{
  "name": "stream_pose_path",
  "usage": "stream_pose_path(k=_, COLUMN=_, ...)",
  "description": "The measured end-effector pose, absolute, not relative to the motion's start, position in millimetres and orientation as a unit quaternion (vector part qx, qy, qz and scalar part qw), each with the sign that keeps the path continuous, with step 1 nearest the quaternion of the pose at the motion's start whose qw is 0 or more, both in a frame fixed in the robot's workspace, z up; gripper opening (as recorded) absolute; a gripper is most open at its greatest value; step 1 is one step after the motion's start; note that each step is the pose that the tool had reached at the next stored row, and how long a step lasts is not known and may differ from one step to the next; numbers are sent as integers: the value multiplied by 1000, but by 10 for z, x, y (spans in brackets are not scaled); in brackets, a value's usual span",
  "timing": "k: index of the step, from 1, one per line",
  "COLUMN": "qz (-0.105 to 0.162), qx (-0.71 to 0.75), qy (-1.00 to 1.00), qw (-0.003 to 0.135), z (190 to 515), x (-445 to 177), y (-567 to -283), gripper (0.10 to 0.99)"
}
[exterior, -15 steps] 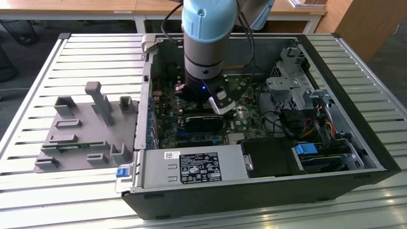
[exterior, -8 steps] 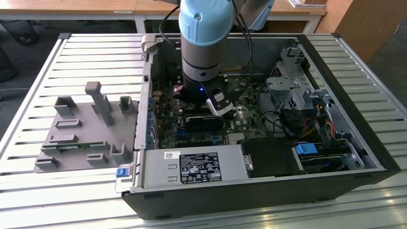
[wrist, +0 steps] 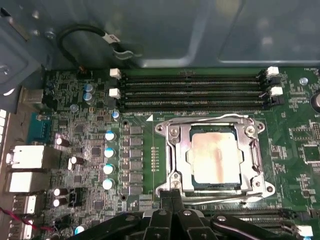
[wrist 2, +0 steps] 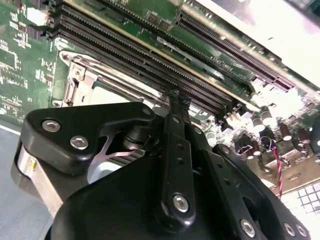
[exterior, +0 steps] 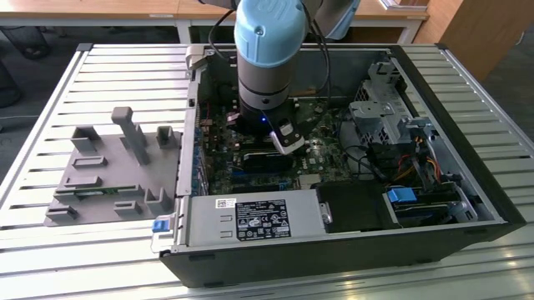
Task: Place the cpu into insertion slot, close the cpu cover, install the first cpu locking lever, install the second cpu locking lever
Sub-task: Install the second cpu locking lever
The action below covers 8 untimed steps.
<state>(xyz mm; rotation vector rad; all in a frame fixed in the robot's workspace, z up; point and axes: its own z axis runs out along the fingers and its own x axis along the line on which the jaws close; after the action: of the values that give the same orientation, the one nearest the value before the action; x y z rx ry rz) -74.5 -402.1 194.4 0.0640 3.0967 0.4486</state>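
The cpu [wrist: 216, 157] lies in its socket on the green motherboard, its pale metal top showing through the square window. The cpu cover [wrist: 173, 150], a silvery frame, lies flat over it. A thin wire lever [wrist: 210, 119] runs along the socket's edge beside the memory slots. My gripper [wrist: 172, 196] is shut, its two black fingers pressed together with nothing seen between them, the tips at the socket's opposite edge. In the second wrist view the fingertips [wrist 2: 177, 100] reach the socket frame [wrist 2: 80, 82] near the slots. The arm [exterior: 265, 56] stands over the open computer case.
Several empty black memory slots [wrist: 192, 90] run beside the socket. Capacitors [wrist: 107, 152] and rear ports [wrist: 30, 157] stand on another side of it. The case holds a power supply [exterior: 250, 219] and a drive cage [exterior: 384, 112]. A grey fixture [exterior: 109, 169] lies on the slatted table at the exterior view's left.
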Motion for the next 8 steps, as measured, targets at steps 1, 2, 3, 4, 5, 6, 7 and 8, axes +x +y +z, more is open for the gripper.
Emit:
stream_pose_path(k=1, qz=146, qx=20, qy=989, qw=6, z=1940, x=-747, y=-4020, gripper=106)
stream_pose_path(k=2, qz=149, qx=20, qy=989, qw=6, z=1935, x=-749, y=-4020, gripper=106)
stream_pose_path(k=3, qz=150, qx=20, qy=988, qw=6, z=1928, x=-752, y=-4020, gripper=106)
stream_pose_path(k=4, qz=151, qx=20, qy=988, qw=6, z=1921, x=-755, y=-4020, gripper=106)
stream_pose_path(k=5, qz=152, qx=20, qy=988, qw=6, z=1914, x=-759, y=-4020, gripper=106)
stream_pose_path(k=6, qz=152, qx=20, qy=988, qw=6, z=1906, x=-764, y=-4020, gripper=106)
stream_pose_path(k=7, qz=153, qx=20, qy=988, qw=6, z=1899, x=-770, y=-4020, gripper=106)
stream_pose_path(k=8, qz=154, qx=20, qy=988, qw=6, z=1892, x=-776, y=-4020, gripper=106)
